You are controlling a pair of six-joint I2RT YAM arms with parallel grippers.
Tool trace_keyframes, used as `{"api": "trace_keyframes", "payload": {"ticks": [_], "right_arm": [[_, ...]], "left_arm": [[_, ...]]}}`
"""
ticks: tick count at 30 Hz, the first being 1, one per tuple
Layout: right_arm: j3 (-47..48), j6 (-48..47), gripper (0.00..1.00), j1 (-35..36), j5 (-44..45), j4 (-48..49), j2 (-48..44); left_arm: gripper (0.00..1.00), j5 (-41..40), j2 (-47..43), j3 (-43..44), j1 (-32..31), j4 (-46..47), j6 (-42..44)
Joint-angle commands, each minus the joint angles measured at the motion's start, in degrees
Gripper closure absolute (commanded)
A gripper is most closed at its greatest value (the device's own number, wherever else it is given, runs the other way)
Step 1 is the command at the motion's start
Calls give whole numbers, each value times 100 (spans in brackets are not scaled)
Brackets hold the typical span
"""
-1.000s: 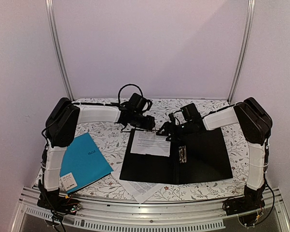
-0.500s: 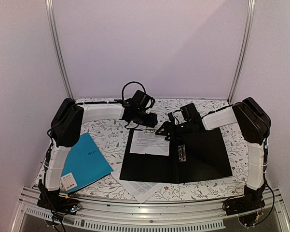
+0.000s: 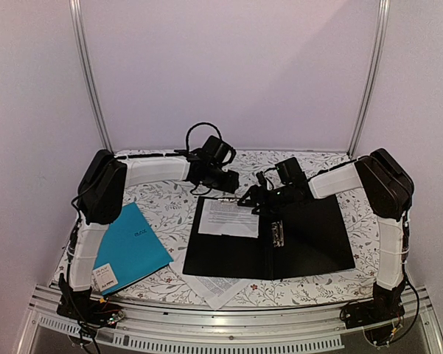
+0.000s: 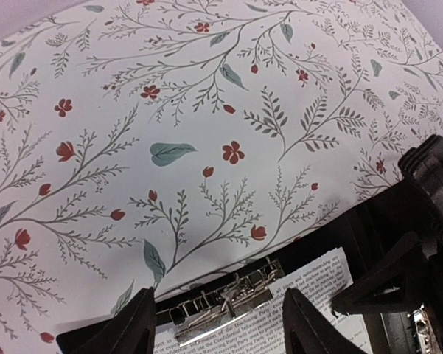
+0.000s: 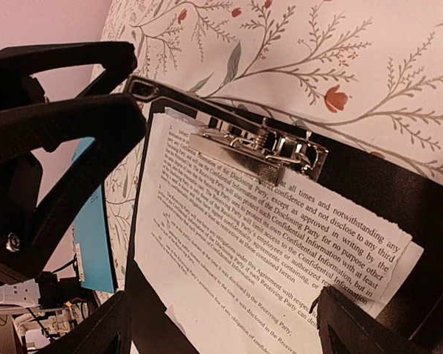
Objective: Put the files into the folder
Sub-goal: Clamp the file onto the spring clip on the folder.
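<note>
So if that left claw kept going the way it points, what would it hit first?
Probably the silver clip on the printed sheet; it lies right ahead of the left gripper, though depth is unclear.

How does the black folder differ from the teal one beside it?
The black folder lies open, spread in two halves; the teal folder is closed. The black folder carries a printed sheet under a metal clip; the teal folder bears no sheet. The black folder sits in the middle, the teal folder at the left. Both lie flat on the flowered cloth.
</note>
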Motion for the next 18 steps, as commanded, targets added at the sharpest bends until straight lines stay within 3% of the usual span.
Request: {"api": "trace_keyframes", "payload": {"ticks": [1,18], "right_arm": [[-248,-63,13,-15,280,-546,352],[-254,-37,13,-17,307,-547,343]], "left_arm": [[41,-109,73,154,-30,-130,50],[46,-93,255,494,21,-493,77]]}}
